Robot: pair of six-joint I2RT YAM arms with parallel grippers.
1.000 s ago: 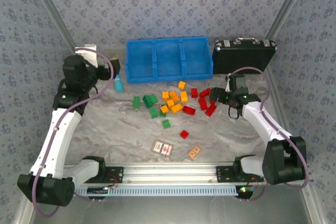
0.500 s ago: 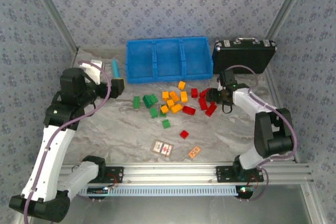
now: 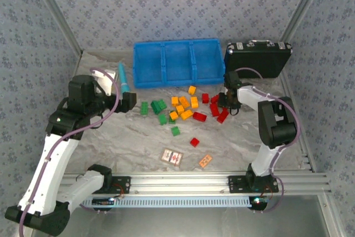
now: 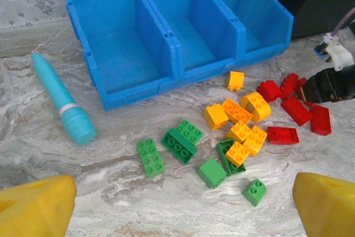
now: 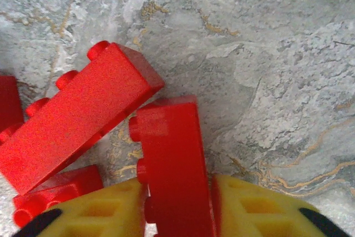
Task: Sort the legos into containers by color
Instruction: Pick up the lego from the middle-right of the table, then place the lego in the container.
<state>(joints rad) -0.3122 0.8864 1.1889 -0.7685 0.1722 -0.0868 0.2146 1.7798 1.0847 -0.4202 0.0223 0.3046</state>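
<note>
Right gripper clenched on red brick, brick pinched between yellow fingers, resting on marble table beside other red bricks, near blue tray right end. Left gripper spread wide, empty, near green bricks.

desk far edge, centre: tray is set | just right of tray: briefcase is placed | left of tray, apart: tube is laid | before tray, mid-desk: legos are scattered | toward near edge: cards are laid | right of scatter: single lego is clamped between right end effector fingers
</note>
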